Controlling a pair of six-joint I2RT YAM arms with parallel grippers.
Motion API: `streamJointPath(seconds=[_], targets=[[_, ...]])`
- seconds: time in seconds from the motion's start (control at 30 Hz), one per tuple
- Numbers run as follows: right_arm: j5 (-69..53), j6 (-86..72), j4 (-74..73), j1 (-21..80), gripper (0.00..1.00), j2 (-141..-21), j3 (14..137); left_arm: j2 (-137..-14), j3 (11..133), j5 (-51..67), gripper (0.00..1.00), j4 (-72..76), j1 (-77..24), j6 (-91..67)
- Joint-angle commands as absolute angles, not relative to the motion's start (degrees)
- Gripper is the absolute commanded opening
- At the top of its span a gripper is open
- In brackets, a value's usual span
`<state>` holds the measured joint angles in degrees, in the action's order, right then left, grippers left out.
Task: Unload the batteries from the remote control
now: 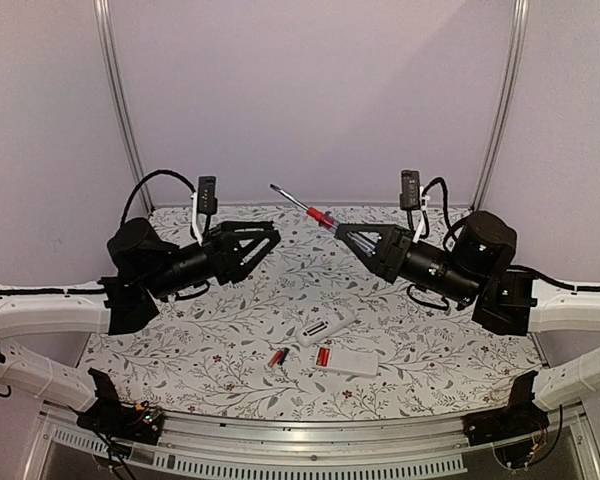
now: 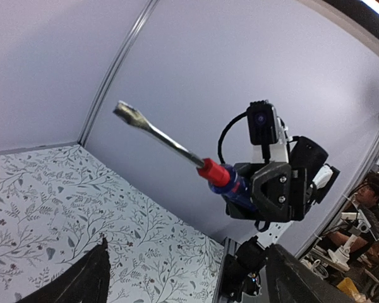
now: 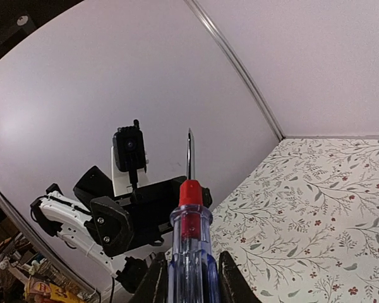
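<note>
The white remote control [image 1: 327,325] lies on the flowered table, near the front middle. Two small red batteries lie just in front of it: one [image 1: 277,357] on the cloth, the other [image 1: 323,356] at the left end of a flat white plate [image 1: 358,363]. My right gripper [image 1: 343,230] [image 3: 189,281] is raised above the table and shut on the blue handle of a screwdriver [image 1: 315,215] [image 3: 190,233] [image 2: 177,149], blade pointing up and left. My left gripper [image 1: 272,238] [image 2: 189,284] faces it in the air, open and holding nothing.
Both arms hover well above the table [image 1: 230,310], tips apart with the screwdriver's shaft between them. A metal rail [image 1: 310,435] runs along the near edge. Walls close the back and sides.
</note>
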<state>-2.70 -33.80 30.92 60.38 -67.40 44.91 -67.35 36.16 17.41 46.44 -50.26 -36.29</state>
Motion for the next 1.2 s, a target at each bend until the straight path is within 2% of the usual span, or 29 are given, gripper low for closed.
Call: streamJointPath(seconds=[0.0, 0.23, 0.47, 0.67, 0.9, 1.17], targets=[[11.83, -32.10, 10.90, 58.31, 0.00, -61.92, 42.71, -71.03, 37.39, 16.26, 0.86, 29.10, -50.90, -34.46], [17.91, -33.98, 3.30, 57.30, 0.00, -55.99, 38.20, -83.38, 37.95, 24.89, 0.83, 32.79, -53.81, -27.18], [19.84, -36.01, 2.86, 57.22, 0.00, -53.29, 35.59, -98.81, 49.83, 28.01, 0.75, 23.80, -55.72, -24.18], [20.57, -36.88, 2.47, 57.22, 0.00, -51.67, 34.18, -107.62, 58.26, 27.25, 0.73, 14.40, -56.59, -19.89], [20.97, -37.24, 2.23, 57.22, 0.00, -50.90, 33.60, -114.01, 63.49, 24.49, 0.73, 6.46, -56.91, -15.52], [21.01, -37.40, 2.21, 57.13, 0.00, -51.47, 33.57, -116.13, 63.86, 22.95, 0.76, 5.41, -57.04, -14.65]])
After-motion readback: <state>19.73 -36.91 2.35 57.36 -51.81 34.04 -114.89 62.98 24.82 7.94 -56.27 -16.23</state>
